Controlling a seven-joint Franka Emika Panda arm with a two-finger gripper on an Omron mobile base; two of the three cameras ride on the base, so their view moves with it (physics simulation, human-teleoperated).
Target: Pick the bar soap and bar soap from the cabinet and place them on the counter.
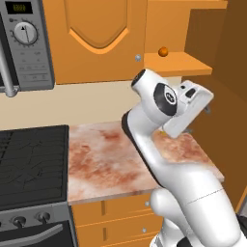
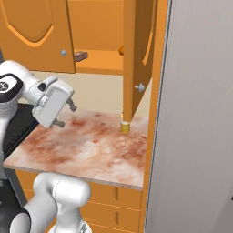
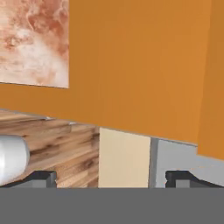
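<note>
Gripper open, above counter.

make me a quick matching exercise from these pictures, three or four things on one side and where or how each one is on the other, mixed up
Things:
1. bar soap
2. orange ball
3. yellow bottle
4. tool

Places or states:
A. standing on the counter, by the lower edge of the open cabinet door
B. open and empty, above the counter
C. lying on the cabinet shelf, near the closed door's knob
D. resting on the shelf, further along it from the soap

Pairs: 1-C, 2-D, 3-A, 4-B
</note>
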